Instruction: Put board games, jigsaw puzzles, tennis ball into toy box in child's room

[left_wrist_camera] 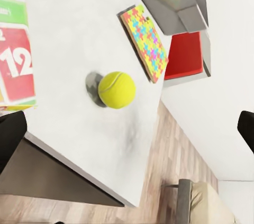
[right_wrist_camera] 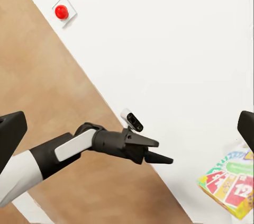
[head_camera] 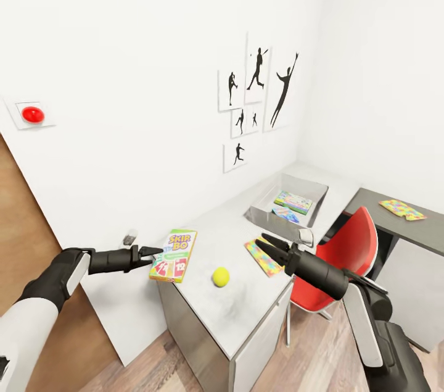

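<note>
Left jaws (head_camera: 154,250): black, tips drawn to a point in the head view, just beside the near edge of the green-yellow-red flat SKIP-BO game box (head_camera: 174,254); contact cannot be told. In the left wrist view, fingertips (left_wrist_camera: 10,136) at both frame edges, well apart, nothing between them. Seen from the right wrist too (right_wrist_camera: 159,158), apart from the box (right_wrist_camera: 230,181).

Right jaws (head_camera: 264,244): black, spread moderately, nothing gripped, over the nearer thin multicoloured jigsaw puzzle square (head_camera: 264,257), contact cannot be told.

Landmark: small fuzzy yellow-green tennis ball (head_camera: 221,276), resting on the pale grey counter (head_camera: 246,312), also clear in the left wrist view (left_wrist_camera: 116,89).
- SKIP-BO box: left of ball, near, lying flat at the counter's left edge.
- Jigsaw square: right of ball, flat at the counter's front edge (left_wrist_camera: 144,41).
- Shallow light-grey rectangular toy box (head_camera: 268,214): beyond ball, to the right. Inside: green-edged flat game box with busy white cover (head_camera: 293,201), smaller blue flat box (head_camera: 285,214) just beside it.
- Second multicoloured jigsaw square (head_camera: 402,209): far right of ball, on the counter's other wing.
- Red chair (head_camera: 348,256): right of ball, tucked at the counter's inner corner.
- Black sports-silhouette pictures (head_camera: 256,95): on the white wall beyond ball.
- Red round wall button (head_camera: 32,113): far left of ball, high on the wall.
- Wood-plank floor (head_camera: 185,373): below.
</note>
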